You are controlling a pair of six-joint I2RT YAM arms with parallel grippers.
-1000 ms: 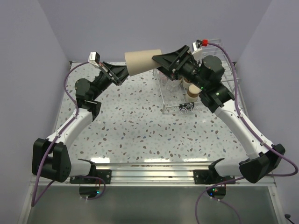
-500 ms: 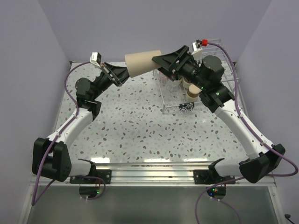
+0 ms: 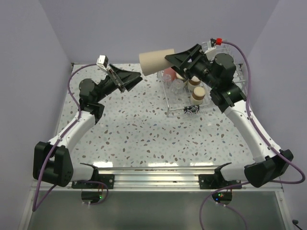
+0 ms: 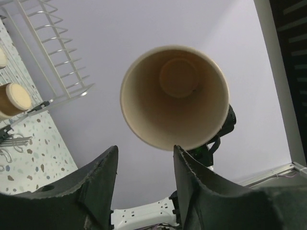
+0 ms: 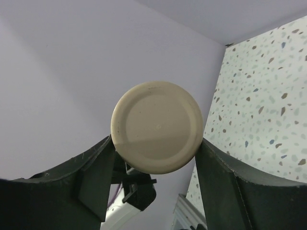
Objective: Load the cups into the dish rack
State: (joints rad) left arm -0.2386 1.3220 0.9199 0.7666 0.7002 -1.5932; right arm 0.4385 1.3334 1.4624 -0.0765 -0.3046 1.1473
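Beige cup (image 3: 156, 60) aloft; speckled table (image 3: 144, 129), lilac walls (image 3: 144, 24).

Beige cup (image 3: 154, 61) blocks air ahead of left gripper (image 3: 136, 77); cups (image 3: 196, 94) crowd dish rack (image 3: 169, 101).

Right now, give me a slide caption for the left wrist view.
Open left claw beneath the tall beige tumbler, its mouth facing the camera; white wire dish rack at upper left.

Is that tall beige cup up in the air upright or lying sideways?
Sideways. The beige cup lies level in the right gripper, its open mouth facing the left gripper.
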